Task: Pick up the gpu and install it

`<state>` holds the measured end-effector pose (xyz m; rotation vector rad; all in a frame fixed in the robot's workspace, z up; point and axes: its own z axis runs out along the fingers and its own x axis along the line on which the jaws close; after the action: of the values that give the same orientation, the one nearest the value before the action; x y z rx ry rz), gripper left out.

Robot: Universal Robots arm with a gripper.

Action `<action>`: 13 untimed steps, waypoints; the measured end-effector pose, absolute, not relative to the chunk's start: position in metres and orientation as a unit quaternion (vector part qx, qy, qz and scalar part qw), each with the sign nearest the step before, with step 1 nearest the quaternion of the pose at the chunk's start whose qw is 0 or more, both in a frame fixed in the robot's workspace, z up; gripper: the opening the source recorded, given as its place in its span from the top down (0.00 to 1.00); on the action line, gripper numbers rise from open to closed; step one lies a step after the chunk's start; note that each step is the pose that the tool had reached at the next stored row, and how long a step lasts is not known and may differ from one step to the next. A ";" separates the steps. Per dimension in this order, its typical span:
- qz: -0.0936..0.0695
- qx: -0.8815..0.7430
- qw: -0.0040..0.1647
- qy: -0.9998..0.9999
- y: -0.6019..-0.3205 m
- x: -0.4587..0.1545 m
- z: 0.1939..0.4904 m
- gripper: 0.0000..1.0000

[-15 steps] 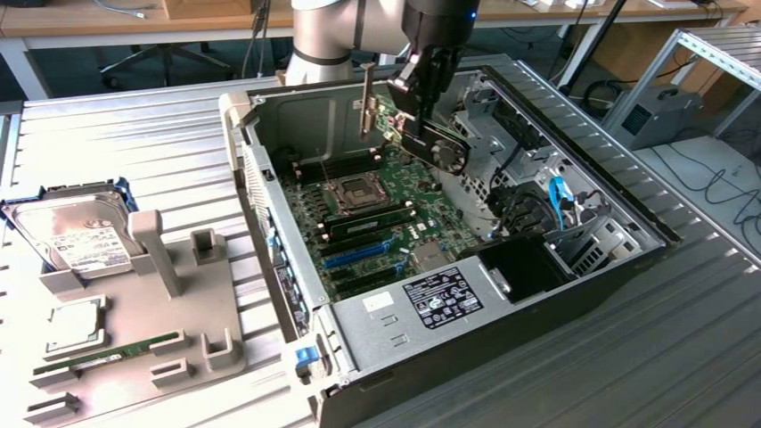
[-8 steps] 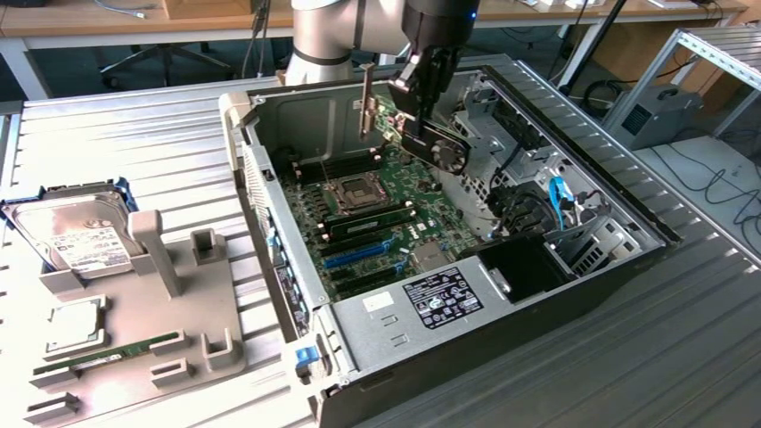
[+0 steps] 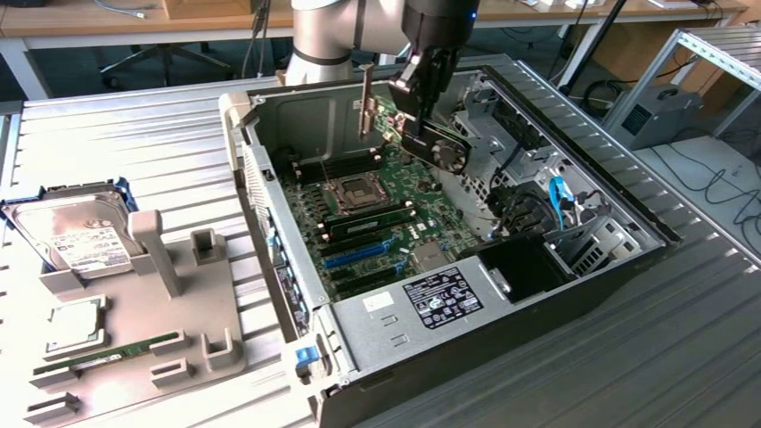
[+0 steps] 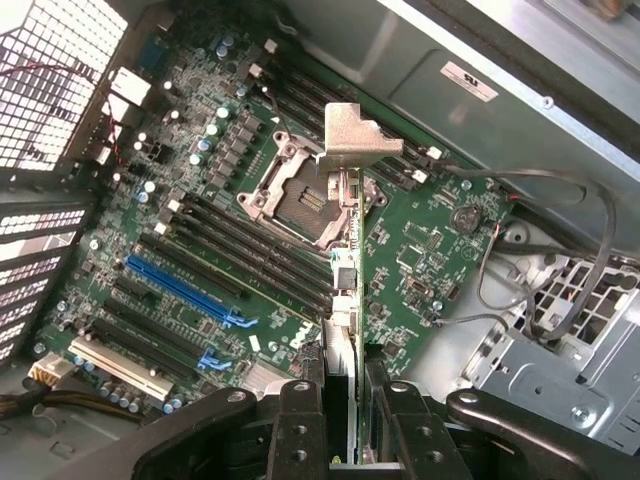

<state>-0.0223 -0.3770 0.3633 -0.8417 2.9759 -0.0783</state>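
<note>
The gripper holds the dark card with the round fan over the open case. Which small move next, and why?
Probably shift it sideways, without lowering, toward the long blue slot. The gripper holds the slim dark gpu above the silvery processor socket, apart from that slot.

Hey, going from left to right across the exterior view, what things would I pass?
First the hard drive, then the processor socket, the graphics card, the blue cable, and last the grey box.

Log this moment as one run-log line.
hand: shut on slim dark gpu card with silvery metal bracket | where: held above green motherboard inside open black computer case | install: not yet done
</note>
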 end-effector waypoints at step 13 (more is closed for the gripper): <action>-0.025 -0.285 0.024 0.958 -0.377 -0.022 0.363 0.74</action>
<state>-0.0223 -0.3770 0.3629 -0.8811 2.9638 -0.0774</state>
